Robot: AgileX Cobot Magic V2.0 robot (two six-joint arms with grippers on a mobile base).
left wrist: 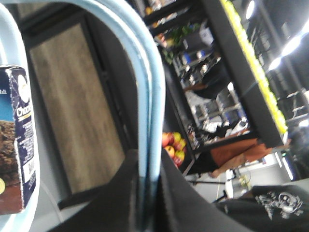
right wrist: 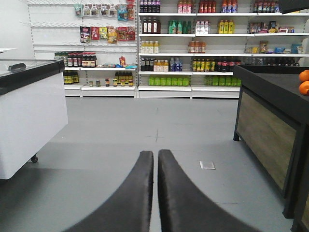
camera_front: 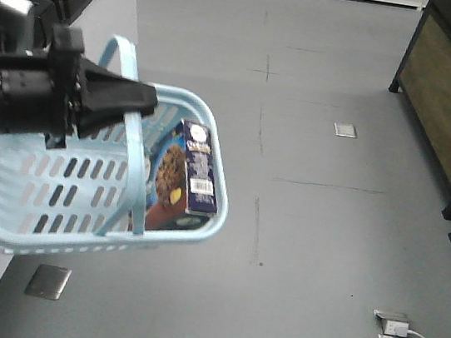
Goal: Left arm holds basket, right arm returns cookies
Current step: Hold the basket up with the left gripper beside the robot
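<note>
Inside the basket, at the end farthest from the left arm: cookies, stood on end, long axis near upright, tipped against the end wall, barcode side outward. Hung clear of the grey floor from the left gripper, clamped tight on the hoop handle. Right gripper: fingers all but touching, nothing held, faced down a shop aisle, box nowhere in its view. Bearing from those jaws to the box: could not be told. Judged left nearer but occupied; approach from above the box's top end likely needed.
</note>
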